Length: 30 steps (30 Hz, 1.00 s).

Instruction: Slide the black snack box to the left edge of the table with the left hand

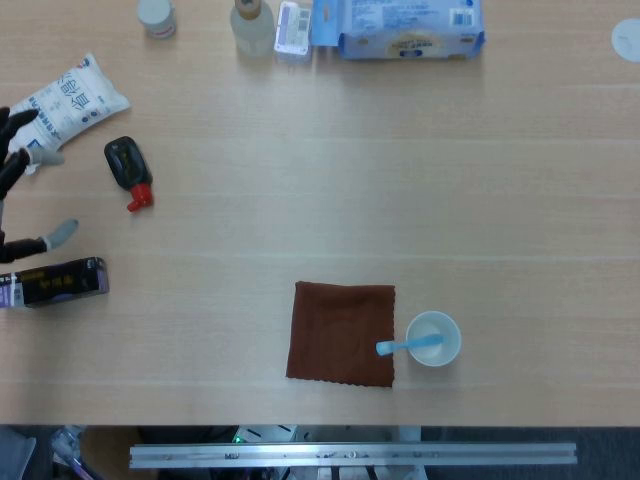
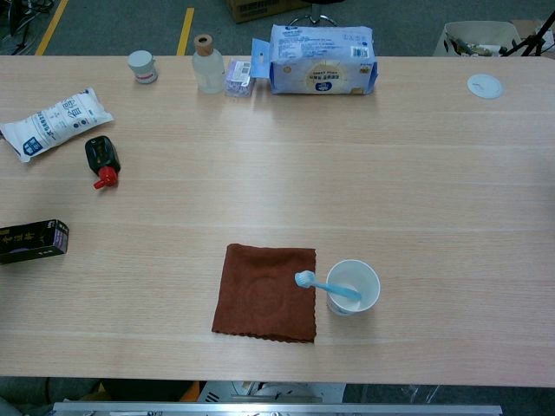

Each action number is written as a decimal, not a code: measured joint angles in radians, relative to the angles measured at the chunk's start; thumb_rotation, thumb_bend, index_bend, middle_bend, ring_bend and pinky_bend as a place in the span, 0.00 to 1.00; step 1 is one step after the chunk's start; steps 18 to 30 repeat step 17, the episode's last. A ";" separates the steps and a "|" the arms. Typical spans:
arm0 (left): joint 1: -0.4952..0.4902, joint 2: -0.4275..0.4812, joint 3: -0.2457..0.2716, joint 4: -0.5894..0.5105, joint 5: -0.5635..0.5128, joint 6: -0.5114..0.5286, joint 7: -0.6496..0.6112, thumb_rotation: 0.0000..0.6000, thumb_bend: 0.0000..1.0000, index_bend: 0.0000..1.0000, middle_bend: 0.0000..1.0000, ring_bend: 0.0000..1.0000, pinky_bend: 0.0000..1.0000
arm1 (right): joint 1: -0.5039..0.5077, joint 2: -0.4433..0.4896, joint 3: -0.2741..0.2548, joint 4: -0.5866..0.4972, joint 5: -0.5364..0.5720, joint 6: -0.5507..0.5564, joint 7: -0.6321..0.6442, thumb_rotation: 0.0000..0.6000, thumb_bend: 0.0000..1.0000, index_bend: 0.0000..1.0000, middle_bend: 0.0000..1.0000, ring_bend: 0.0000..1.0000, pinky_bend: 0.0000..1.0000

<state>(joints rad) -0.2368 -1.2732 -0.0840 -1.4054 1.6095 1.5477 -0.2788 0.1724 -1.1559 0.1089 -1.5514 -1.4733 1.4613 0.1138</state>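
Observation:
The black snack box (image 1: 55, 283) lies flat at the left edge of the table, also seen in the chest view (image 2: 32, 241). My left hand (image 1: 22, 190) shows only at the left border of the head view, lifted above the box with its fingers spread apart and nothing in them. It does not touch the box. The chest view shows no hand. My right hand is not in either view.
A white snack bag (image 1: 65, 105) and a small black bottle with a red cap (image 1: 129, 172) lie near the left hand. A brown cloth (image 1: 342, 332) and a white cup with a blue toothbrush (image 1: 432, 339) sit near the front. Jars, a bottle and a wipes pack (image 1: 396, 28) line the far edge.

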 measured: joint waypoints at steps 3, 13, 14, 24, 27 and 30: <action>0.014 -0.007 0.031 0.054 0.038 0.017 0.044 1.00 0.08 0.37 0.15 0.10 0.17 | -0.024 0.007 -0.010 -0.031 -0.002 0.026 -0.033 1.00 0.21 0.14 0.15 0.13 0.37; 0.024 0.043 0.080 0.052 0.046 -0.021 -0.010 1.00 0.08 0.37 0.14 0.10 0.17 | -0.075 0.029 -0.027 -0.119 -0.001 0.077 -0.110 1.00 0.21 0.14 0.15 0.13 0.37; 0.024 0.052 0.083 0.044 0.044 -0.031 -0.012 1.00 0.08 0.37 0.14 0.10 0.17 | -0.076 0.033 -0.026 -0.125 0.001 0.075 -0.116 1.00 0.21 0.14 0.15 0.13 0.37; 0.021 0.065 0.085 0.033 0.032 -0.048 -0.010 1.00 0.08 0.37 0.14 0.10 0.17 | -0.073 0.035 -0.023 -0.129 0.013 0.058 -0.120 1.00 0.21 0.14 0.15 0.13 0.37; 0.021 0.065 0.085 0.033 0.032 -0.048 -0.010 1.00 0.08 0.37 0.14 0.10 0.17 | -0.073 0.035 -0.023 -0.129 0.013 0.058 -0.120 1.00 0.21 0.14 0.15 0.13 0.37; 0.021 0.065 0.085 0.033 0.032 -0.048 -0.010 1.00 0.08 0.37 0.14 0.10 0.17 | -0.073 0.035 -0.023 -0.129 0.013 0.058 -0.120 1.00 0.21 0.14 0.15 0.13 0.37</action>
